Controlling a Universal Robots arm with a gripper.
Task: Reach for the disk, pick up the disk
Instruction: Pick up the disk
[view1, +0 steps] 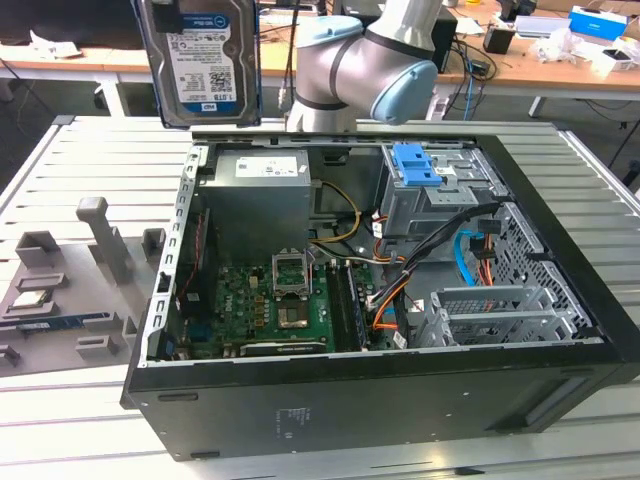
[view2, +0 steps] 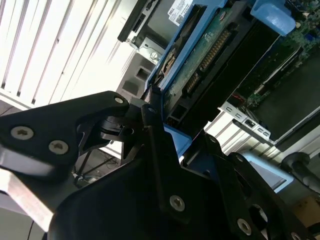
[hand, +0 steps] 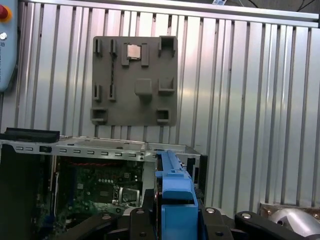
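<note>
Here, the pick-up looks done, as I judge it: my jaws are closed tight on the disk (view1: 205, 62), gripping its bright blue frame edge-on. It hangs upright in the air, clear of the open computer case (view1: 380, 400), over the far edge of the slatted surface (view1: 90, 160). The body is silver, with the white-and-blue label facing out. Any further move calls for a steady clamp.

I log: disk (view1: 200, 60), white label with blue band, bright blue frame; case (view1: 350, 400), black; motherboard (view1: 265, 300), green; bracket (view1: 418, 165), blue; cables (view1: 393, 297), orange; surface (view1: 60, 160), pale silver, ribbed stripes; tray (hand: 134, 80), plain grey.
</note>
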